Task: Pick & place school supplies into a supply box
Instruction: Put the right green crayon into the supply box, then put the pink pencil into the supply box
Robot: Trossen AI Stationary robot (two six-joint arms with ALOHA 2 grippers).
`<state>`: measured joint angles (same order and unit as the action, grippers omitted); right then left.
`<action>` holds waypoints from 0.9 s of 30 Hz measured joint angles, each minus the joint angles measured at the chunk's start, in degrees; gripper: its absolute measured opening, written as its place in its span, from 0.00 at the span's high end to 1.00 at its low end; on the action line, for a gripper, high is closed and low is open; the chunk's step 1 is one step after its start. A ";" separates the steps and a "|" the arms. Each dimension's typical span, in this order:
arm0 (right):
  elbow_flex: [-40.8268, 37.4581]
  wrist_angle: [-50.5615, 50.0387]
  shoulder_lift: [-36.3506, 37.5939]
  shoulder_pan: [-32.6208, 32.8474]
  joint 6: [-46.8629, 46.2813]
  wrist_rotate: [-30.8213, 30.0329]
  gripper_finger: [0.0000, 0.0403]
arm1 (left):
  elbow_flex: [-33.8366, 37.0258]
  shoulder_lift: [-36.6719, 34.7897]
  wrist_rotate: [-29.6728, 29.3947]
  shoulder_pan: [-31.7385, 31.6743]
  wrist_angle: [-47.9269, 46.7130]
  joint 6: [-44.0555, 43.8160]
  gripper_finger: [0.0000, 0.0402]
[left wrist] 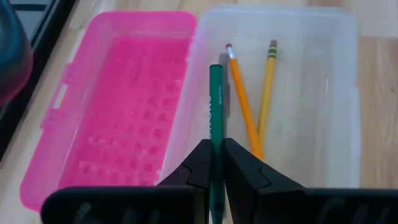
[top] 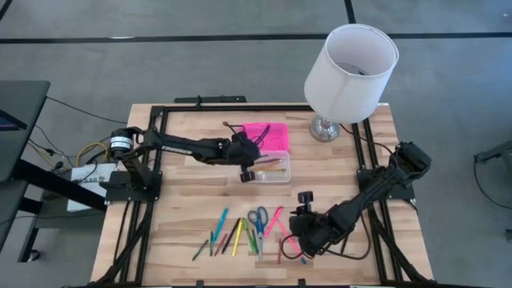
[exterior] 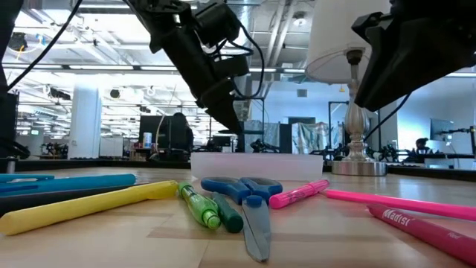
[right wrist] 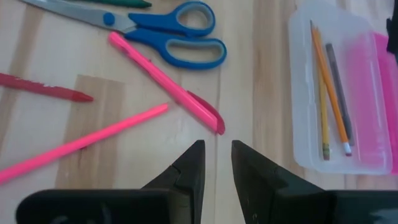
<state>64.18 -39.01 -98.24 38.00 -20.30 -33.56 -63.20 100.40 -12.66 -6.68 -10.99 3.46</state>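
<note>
My left gripper (left wrist: 216, 163) is clenched on a green pencil (left wrist: 215, 106), a thin dark-green shaft with printed lettering that runs straight forward from between my fingertips. Directly below and ahead of this gripper lies the supply box (left wrist: 323, 93): a small rectangular case with a clear, see-through base and a bright pink lid (left wrist: 121, 106) folded open flat beside the base. The lid's inner face carries a grid of raised studs. Inside the clear base lie an orange pencil (left wrist: 244, 106) and a yellow pencil (left wrist: 267, 93), side by side, eraser ends pointing away from my gripper.

My right gripper (right wrist: 217, 163) hangs low over the table with its fingers parted and nothing between them. Just ahead of its fingertips lie a pink highlighter (right wrist: 166, 83) and a pink pen (right wrist: 81, 144); the blue-handled scissors (right wrist: 163, 31) lie farther ahead, blades shut. A red pen (right wrist: 43, 88) lies off to one side of these.
</note>
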 joint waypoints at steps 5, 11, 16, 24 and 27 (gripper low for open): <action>0.00 -1.81 0.00 -0.02 -3.15 0.00 0.82 | 0.00 0.00 2.10 -0.16 0.25 0.00 0.96; 0.00 -1.88 0.02 -0.02 -3.30 0.00 0.82 | 0.02 0.00 1.98 -0.30 0.03 0.26 0.95; 0.00 -1.86 0.01 -0.02 -3.30 -0.20 0.82 | 1.43 0.00 1.20 -1.02 1.68 1.81 0.89; 0.00 -1.86 0.02 -0.07 -3.28 -1.25 0.82 | 4.73 0.00 0.90 -4.20 3.07 6.65 0.82; 0.00 -1.86 0.02 -0.26 -3.28 -1.25 0.82 | 5.05 0.00 1.88 -5.14 3.16 7.70 0.81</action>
<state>64.18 -40.86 -98.21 37.74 -23.57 -34.81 -58.15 100.40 -10.78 -11.82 -7.83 11.17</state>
